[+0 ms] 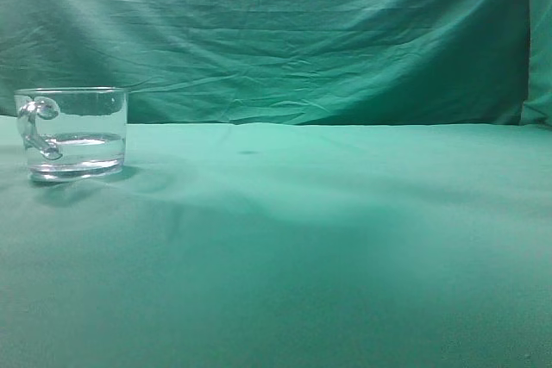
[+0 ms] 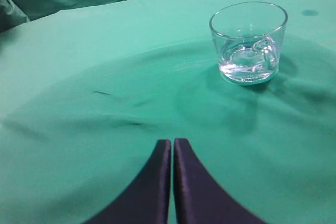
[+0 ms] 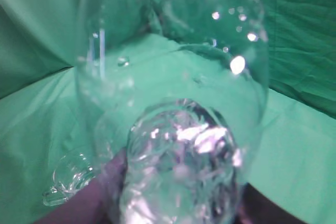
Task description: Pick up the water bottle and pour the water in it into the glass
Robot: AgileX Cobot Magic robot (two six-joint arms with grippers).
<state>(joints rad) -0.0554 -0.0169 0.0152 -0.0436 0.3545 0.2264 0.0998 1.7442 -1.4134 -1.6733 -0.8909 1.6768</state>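
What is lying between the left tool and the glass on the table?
Nothing: the left wrist view shows only bare green cloth between the shut left tool and the glass.

One short, wide clear glass mug with a looped handle [image 1: 72, 134] stands on the green-draped tabletop [image 1: 328, 239] — the single drinking vessel in sight, holding one shallow pool of colourless water [image 1: 82, 146].

One clear plastic bottle with a ribbed lower body [image 3: 173, 103] fills the right wrist view — no second bottle shows anywhere.

Two claws appear: the left claw [image 2: 172, 153], its two dark fingers pressed together, and the right claw [image 3: 178, 203], mostly hidden behind the bottle.
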